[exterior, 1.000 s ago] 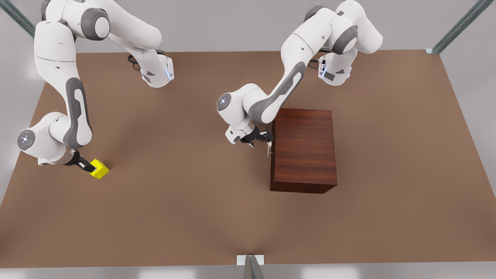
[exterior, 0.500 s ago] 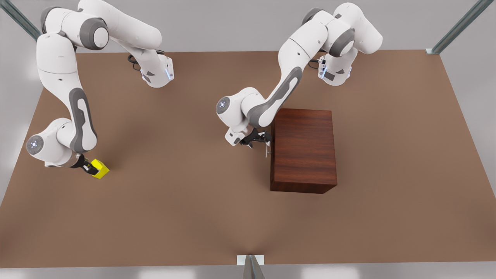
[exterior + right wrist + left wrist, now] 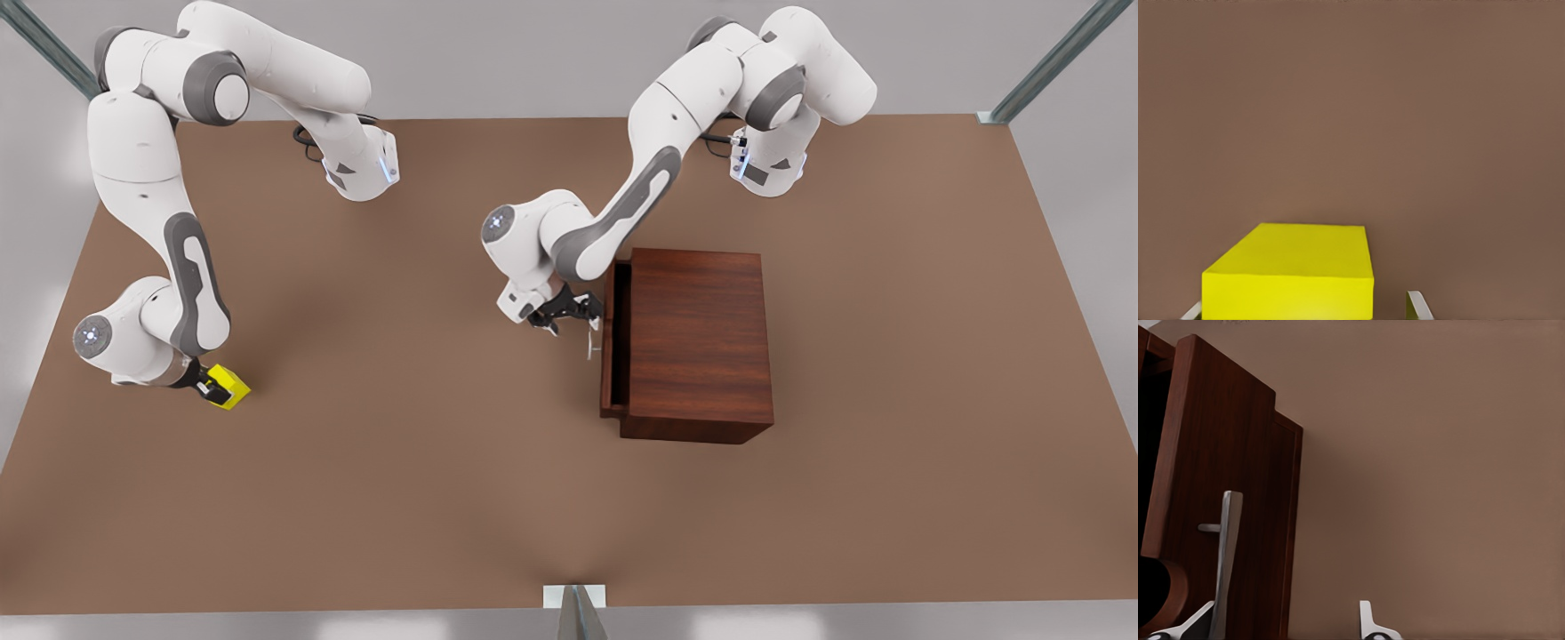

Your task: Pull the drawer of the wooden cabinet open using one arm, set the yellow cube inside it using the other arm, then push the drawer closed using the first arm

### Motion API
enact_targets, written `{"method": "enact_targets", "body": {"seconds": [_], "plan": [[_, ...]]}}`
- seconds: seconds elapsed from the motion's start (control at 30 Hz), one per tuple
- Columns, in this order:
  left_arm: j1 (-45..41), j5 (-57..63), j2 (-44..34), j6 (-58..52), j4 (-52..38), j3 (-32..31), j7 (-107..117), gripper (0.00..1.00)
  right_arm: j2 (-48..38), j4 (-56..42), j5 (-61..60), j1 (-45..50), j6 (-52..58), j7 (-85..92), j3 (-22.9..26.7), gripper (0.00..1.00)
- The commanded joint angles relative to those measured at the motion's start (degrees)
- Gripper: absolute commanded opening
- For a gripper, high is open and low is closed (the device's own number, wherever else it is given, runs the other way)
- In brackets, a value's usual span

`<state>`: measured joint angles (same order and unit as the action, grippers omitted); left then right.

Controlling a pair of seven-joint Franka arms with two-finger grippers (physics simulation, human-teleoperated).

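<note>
At the front view's left, the right gripper (image 3: 206,383) is low over the brown table (image 3: 400,462), at the yellow cube (image 3: 228,387). The cube sits on the table, far from the cabinet. In the right wrist view the cube (image 3: 1293,277) lies between the two fingertips (image 3: 1417,306), one on each side of it. One fingertip stands just apart from the cube's side, so the fingers are spread around the cube; I cannot tell if they press it.

Near the middle of the front view, the left gripper (image 3: 582,322) is at the side of the wooden cabinet (image 3: 698,342) that faces the front view's left. The drawer (image 3: 611,342) stands a little out from that side, with a dark gap visible between its front panel and the cabinet body. The thin silver handle (image 3: 593,340) is on the drawer front, just at the gripper. In the left wrist view the handle (image 3: 1228,547) stands in front of the drawer panel (image 3: 1218,460), and one fingertip (image 3: 1198,623) touches its lower end while the other fingertip (image 3: 1368,623) is well apart from it. So the fingers are wide, and the handle is by one finger only.
</note>
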<state>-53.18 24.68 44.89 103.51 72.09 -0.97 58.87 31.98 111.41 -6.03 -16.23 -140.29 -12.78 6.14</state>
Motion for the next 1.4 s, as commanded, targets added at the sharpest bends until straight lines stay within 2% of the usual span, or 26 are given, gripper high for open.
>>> {"method": "enact_targets", "body": {"seconds": [0.0,0.33,0.7,0.83,0.9,0.93,1.0,1.1,1.13,1.17,1.23,1.3,1.33,1.37], "plan": [[-0.3,0.1,0.1,0.5,-0.3,0.0,4.9,1.00,0.2,-0.1,-0.1,0.1,-1.0,-0.2,0.0,1.00],[-1.0,0.1,0.9,1.2,-2.0,0.0,6.3,1.00,0.9,-0.2,-0.1,0.0,-1.6,-0.7,-0.1,1.00],[-2.5,0.0,2.4,1.3,-5.2,-1.0,8.5,1.00,0.7,-0.4,-0.2,0.0,-1.5,-2.1,-0.2,0.93],[-2.5,0.0,2.3,0.8,-5.6,-1.5,8.5,1.00,0.6,-0.5,-0.2,0.0,-1.5,-3.2,-0.3,0.87],[-2.5,-0.1,0.9,-3.1,-6.0,-3.2,8.2,1.00,0.6,-0.8,-0.2,0.0,-1.4,-3.2,-0.3,0.84],[-2.5,-2.3,0.6,-7.4,-9.6,-4.1,8.2,1.00,0.6,-0.8,-0.2,0.0,-1.3,-3.3,-0.3,0.81],[-2.8,-3.4,-4.0,-16.6,-12.7,-9.0,8.4,1.00,0.5,-0.8,-0.2,-0.1,-1.2,-3.3,-0.3,0.75],[-2.6,-4.6,-7.8,-19.1,-12.6,-11.1,8.4,1.00,0.5,-0.8,-0.2,0.0,-1.0,-3.3,-0.3,0.72],[0.3,-6.7,-10.3,-19.4,-12.3,-11.0,7.1,1.00,-0.1,-0.8,-0.2,0.0,-0.9,-3.4,-0.4,0.72],[7.1,-9.2,-14.1,-27.0,-12.3,-10.9,-6.6,1.00,-2.0,-0.8,-0.2,0.4,0.4,-5.1,-0.4,0.71],[24.3,-13.8,-22.0,-32.7,-11.5,-11.0,-31.1,1.00,-5.0,-0.8,-0.2,1.5,3.5,-7.6,-0.5,0.72],[43.4,-19.9,-25.5,-32.9,-8.1,-10.8,-55.9,1.00,-7.8,-1.9,-0.1,1.8,8.0,-10.8,-1.4,0.71],[51.1,-22.6,-29.1,-25.8,-0.8,-10.8,-63.7,1.00,-8.9,-3.4,-0.2,1.8,11.6,-13.1,-2.6,0.71],[56.6,-24.7,-38.9,-11.0,17.1,-10.3,-64.8,1.00,-10.4,-5.4,-0.1,1.9,16.4,-17.6,-4.8,0.71]]}}
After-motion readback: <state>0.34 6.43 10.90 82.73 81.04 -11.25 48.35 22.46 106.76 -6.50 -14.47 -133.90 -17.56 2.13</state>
